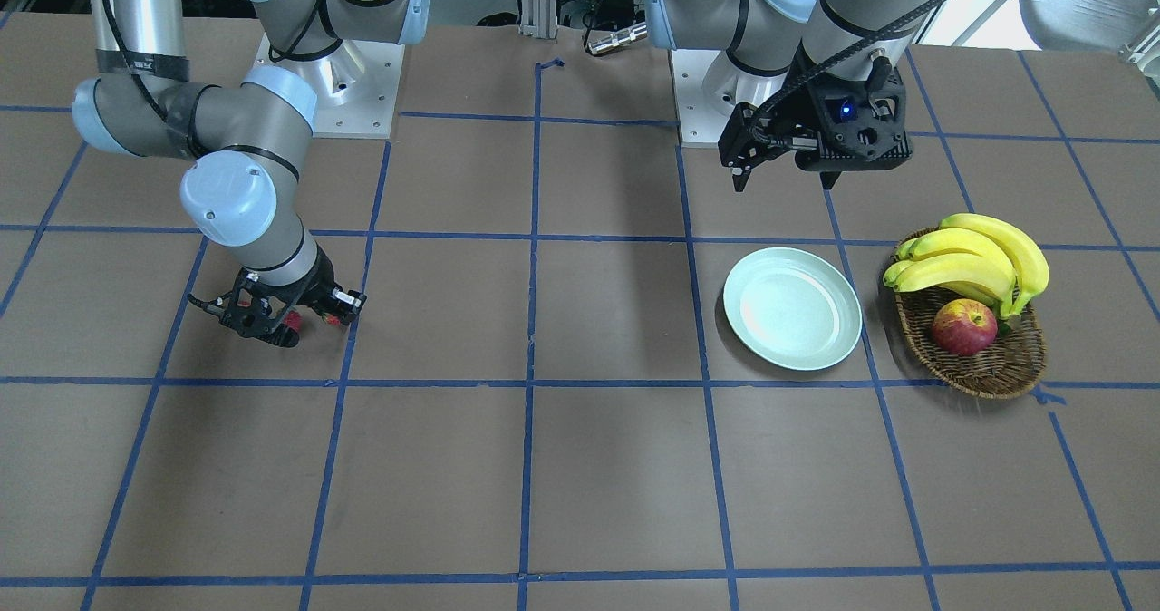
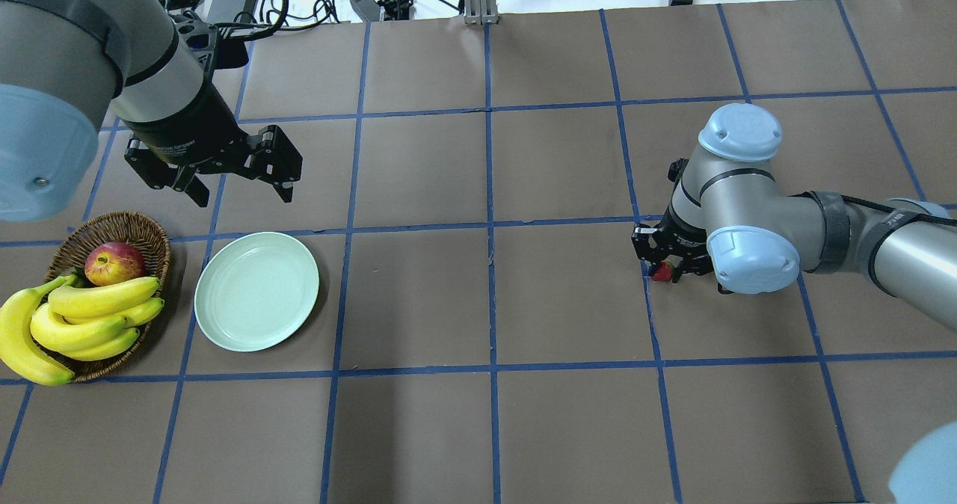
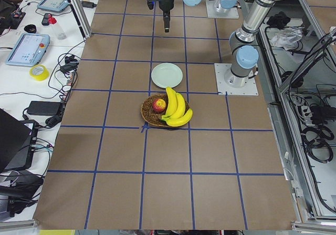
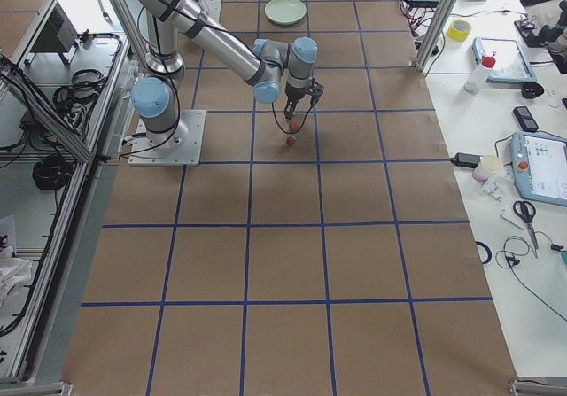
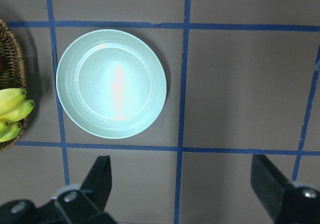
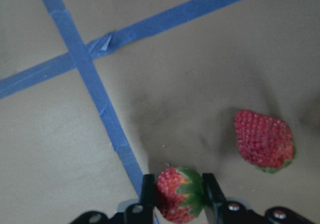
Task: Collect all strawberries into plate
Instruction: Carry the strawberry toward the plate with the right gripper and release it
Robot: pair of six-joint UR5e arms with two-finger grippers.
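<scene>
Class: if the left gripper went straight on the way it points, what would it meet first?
Probably the bare table beside the plate; the open left gripper seems aimed off its rim, but depth is unclear.

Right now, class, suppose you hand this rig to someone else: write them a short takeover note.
Right gripper: jaws shut on one strawberry, far from the plate.
Left gripper: jaws open, empty, hovering near the plate.
Second strawberry lies on the table beside the held one; a third is not clearly visible.
Done: nothing in the plate.
Left: bring all strawberries to it.
</scene>
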